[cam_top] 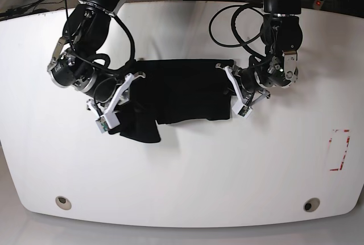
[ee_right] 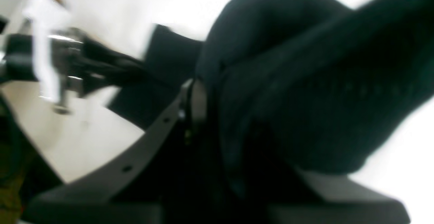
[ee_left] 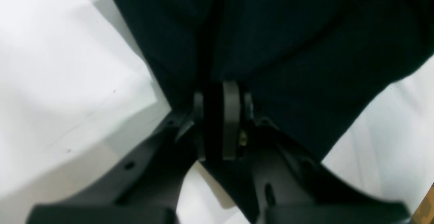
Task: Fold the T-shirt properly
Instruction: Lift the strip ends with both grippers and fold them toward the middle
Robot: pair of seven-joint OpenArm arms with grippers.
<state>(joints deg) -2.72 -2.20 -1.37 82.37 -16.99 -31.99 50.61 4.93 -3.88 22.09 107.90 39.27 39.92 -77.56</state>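
The black T-shirt (cam_top: 182, 91) lies bunched in a band across the middle of the white table (cam_top: 187, 182), with a lump hanging down at its left end (cam_top: 142, 128). My left gripper (cam_top: 226, 73) is at the shirt's right edge, shut on a fold of the cloth. In the left wrist view the cloth (ee_left: 288, 47) runs out from between the fingers (ee_left: 231, 115). My right gripper (cam_top: 135, 79) is at the shirt's left end, shut on the cloth. The right wrist view is blurred, and the cloth (ee_right: 305, 81) drapes over one finger (ee_right: 198, 98) and hides the other.
A red dashed rectangle (cam_top: 339, 149) is marked near the table's right edge. Two round holes (cam_top: 62, 202) (cam_top: 310, 204) sit near the front edge. Cables (cam_top: 227, 26) loop behind the arm on the right of the base view.
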